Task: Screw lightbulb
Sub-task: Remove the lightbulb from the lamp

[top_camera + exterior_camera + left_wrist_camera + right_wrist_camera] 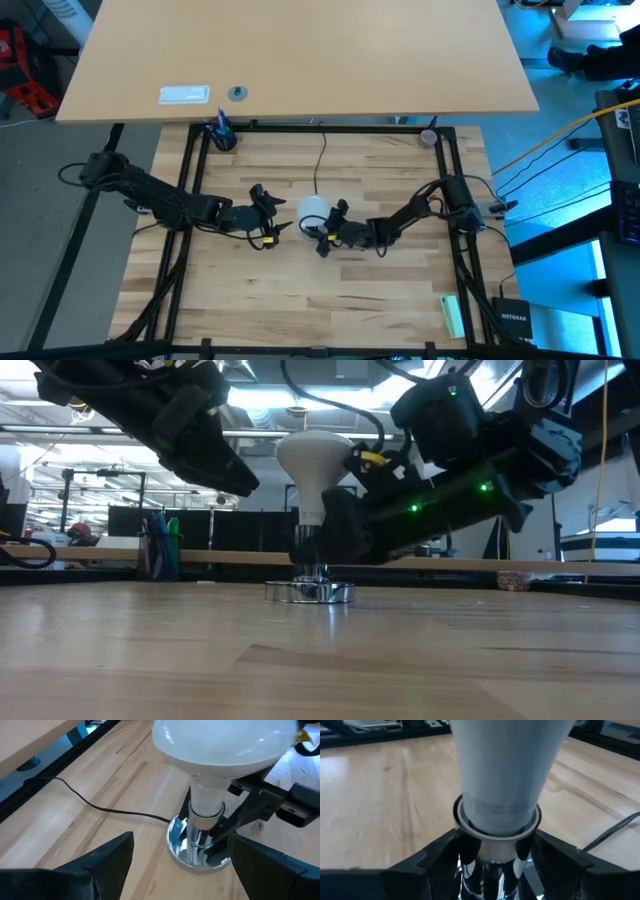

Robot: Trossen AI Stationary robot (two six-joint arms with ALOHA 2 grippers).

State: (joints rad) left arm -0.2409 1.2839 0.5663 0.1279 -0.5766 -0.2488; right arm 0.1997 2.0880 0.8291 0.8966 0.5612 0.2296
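Note:
The white lightbulb (314, 460) stands upright at the table's middle, its narrow neck (502, 795) down in the small silver socket (310, 592), which rests on the wood by its round foot. My right gripper (322, 232) is part open around the socket, below the bulb and on its right side. My left gripper (272, 215) is open and empty just left of the bulb. In the left wrist view its fingers (100, 870) stand wide apart and clear of the bulb (220, 750) and the socket (195, 852). My right gripper has the shiny upright barrel of the socket (495, 851) between its two fingers, just under the bulb's neck. The fingers (235, 822) come in almost level from the table's right side. The socket's foot stays on the table and the bulb stands upright above the fingers.
The socket's thin black cord (321, 160) runs toward the far edge. A blue cup of pens (221, 135) stands at the far left, a small bowl (428, 137) at the far right and a green block (453, 315) at the near right. Black frame rails (190, 180) border the wood.

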